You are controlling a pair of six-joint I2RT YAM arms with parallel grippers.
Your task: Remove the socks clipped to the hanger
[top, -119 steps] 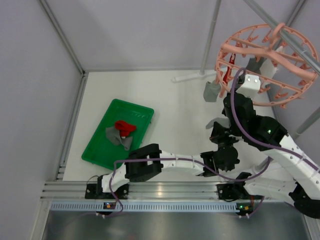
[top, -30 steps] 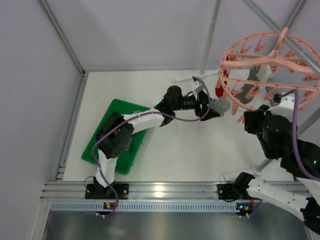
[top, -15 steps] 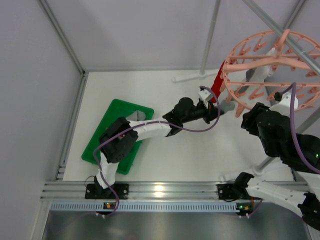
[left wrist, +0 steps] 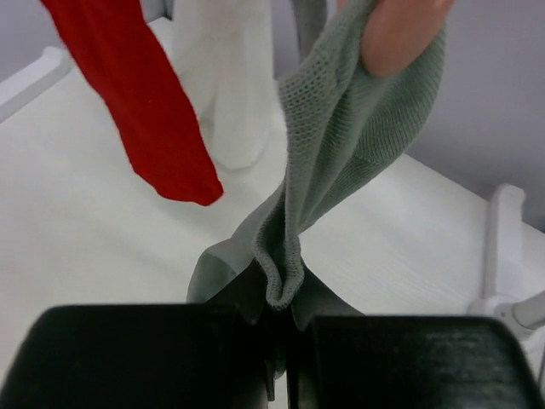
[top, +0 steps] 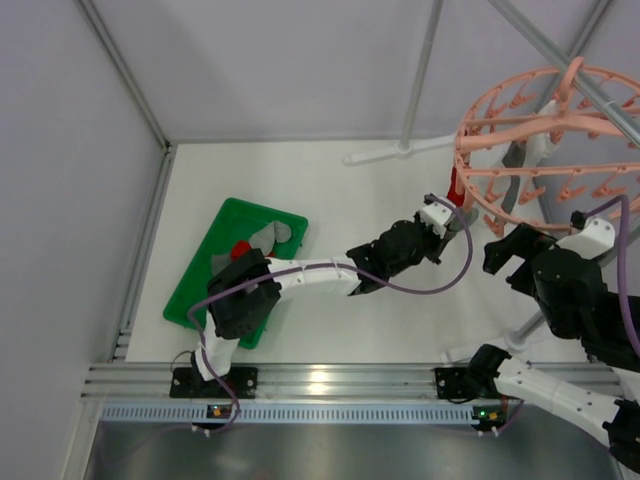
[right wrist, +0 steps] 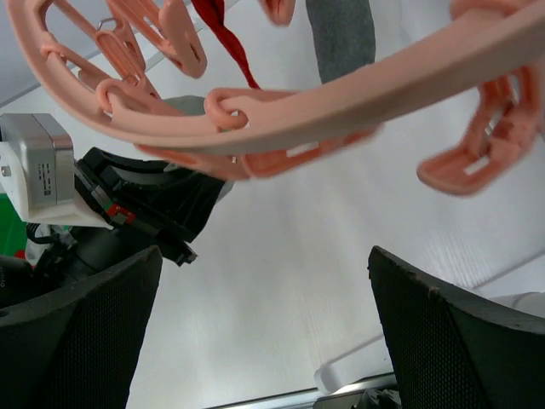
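Observation:
The salmon-pink hanger (top: 560, 130) hangs at the upper right. A grey sock (left wrist: 341, 153) hangs from one of its clips (left wrist: 400, 34), and my left gripper (left wrist: 285, 341) is shut on the sock's lower end. In the top view that gripper (top: 452, 228) sits just left of the hanger's rim, with the grey sock (top: 461, 224) stretched up from it. A red sock (left wrist: 145, 111) hangs clipped beside it. Another grey sock (right wrist: 341, 34) hangs further in. My right gripper (right wrist: 264, 341) stands open and empty below the hanger ring (right wrist: 341, 111).
A green tray (top: 190, 300) lies at the left of the table, holding grey socks (top: 270, 237) and a red sock (top: 240, 248). A white post (left wrist: 230, 77) and metal frame poles (top: 420, 70) stand behind the hanger. The left arm stretches across the table's middle.
My left gripper is shut on the grey sock and has moved a little toward the hanger. My right gripper has opened wide and moved sideways under the hanger, which swung to the right.

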